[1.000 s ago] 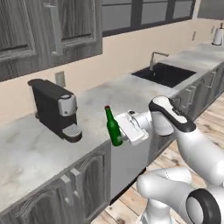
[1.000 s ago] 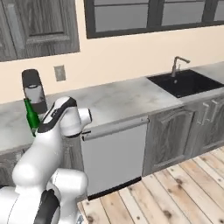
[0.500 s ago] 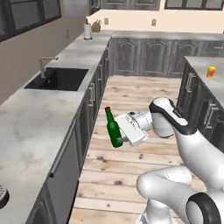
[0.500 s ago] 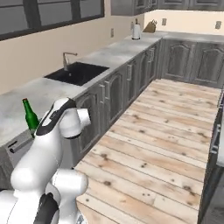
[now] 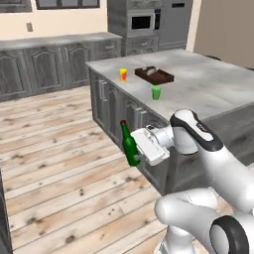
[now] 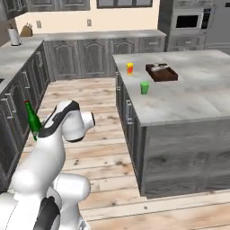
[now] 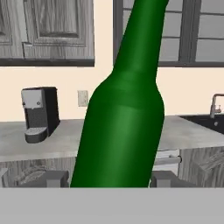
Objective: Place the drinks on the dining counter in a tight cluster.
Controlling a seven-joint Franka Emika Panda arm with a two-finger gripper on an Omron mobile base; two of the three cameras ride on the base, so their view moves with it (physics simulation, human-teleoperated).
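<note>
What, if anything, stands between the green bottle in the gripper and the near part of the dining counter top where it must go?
Nothing visible does. The gripper holds the green bottle beside the dining counter, whose near top is bare. The green cup, yellow cup and brown tray sit farther along it.

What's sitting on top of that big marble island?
On the dining counter stand a yellow cup, a green cup and a dark brown tray holding something too small to identify. The far right end runs out of frame.
</note>
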